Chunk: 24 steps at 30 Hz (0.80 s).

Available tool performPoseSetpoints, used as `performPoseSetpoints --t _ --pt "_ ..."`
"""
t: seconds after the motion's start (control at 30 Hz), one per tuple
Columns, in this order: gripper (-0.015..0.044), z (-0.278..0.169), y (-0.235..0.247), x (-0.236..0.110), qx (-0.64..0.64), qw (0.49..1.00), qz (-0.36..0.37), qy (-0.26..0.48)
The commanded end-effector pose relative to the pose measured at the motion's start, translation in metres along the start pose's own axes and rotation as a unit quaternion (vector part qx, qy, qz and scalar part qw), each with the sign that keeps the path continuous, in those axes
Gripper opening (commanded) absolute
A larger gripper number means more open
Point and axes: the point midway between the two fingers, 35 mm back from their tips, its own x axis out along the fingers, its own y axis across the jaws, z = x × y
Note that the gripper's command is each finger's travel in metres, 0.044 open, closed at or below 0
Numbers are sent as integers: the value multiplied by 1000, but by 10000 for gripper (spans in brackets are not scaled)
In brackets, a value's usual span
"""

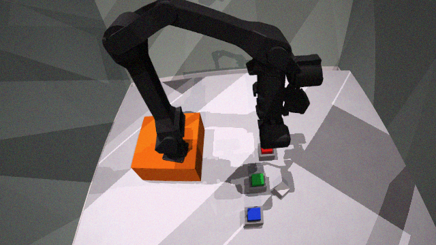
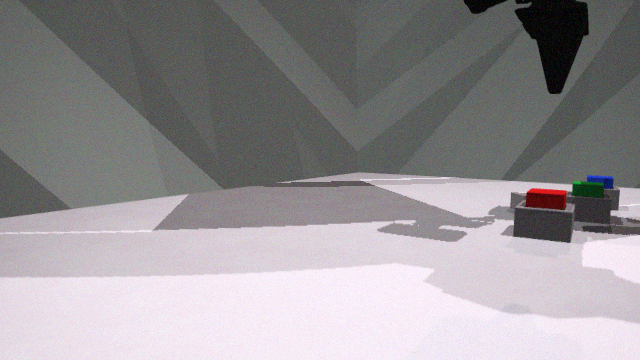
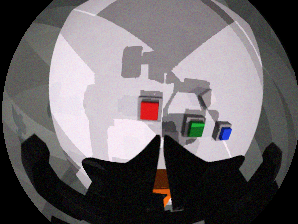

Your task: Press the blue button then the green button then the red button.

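The red button (image 1: 266, 151) (image 2: 546, 199) (image 3: 149, 110) stands raised in its grey housing, partly behind the gripper in the top view. The green button (image 1: 257, 179) (image 2: 588, 189) (image 3: 196, 128) and the blue button (image 1: 253, 214) (image 2: 600, 181) (image 3: 225, 133) also stand raised in theirs. My gripper (image 2: 555, 92) (image 3: 161, 139) is shut and holds nothing. It hangs well above the buttons, touching none. In the wrist view its tips are just below the red button's housing. The fingertips are hidden in the top view.
A white-grey block (image 1: 281, 190) (image 3: 204, 97) lies on the table beside the green button. The arm's base stands on an orange box (image 1: 170, 174) (image 3: 161, 178) to the left of the buttons in the top view. Patchy shadows cross the white table (image 1: 136, 211) (image 2: 200, 310).
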Motion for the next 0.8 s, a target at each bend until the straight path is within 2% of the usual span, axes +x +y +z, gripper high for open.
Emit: performPoseSetpoints --t 0.0,0.1,0.23,0.77 --pt "20 3 18 0 5 1000 -2 1" --pt "20 4 19 11 5 1000 -2 1" --pt "20 3 18 60 5 1000 -2 1" --pt "20 3 18 80 5 1000 -2 1"
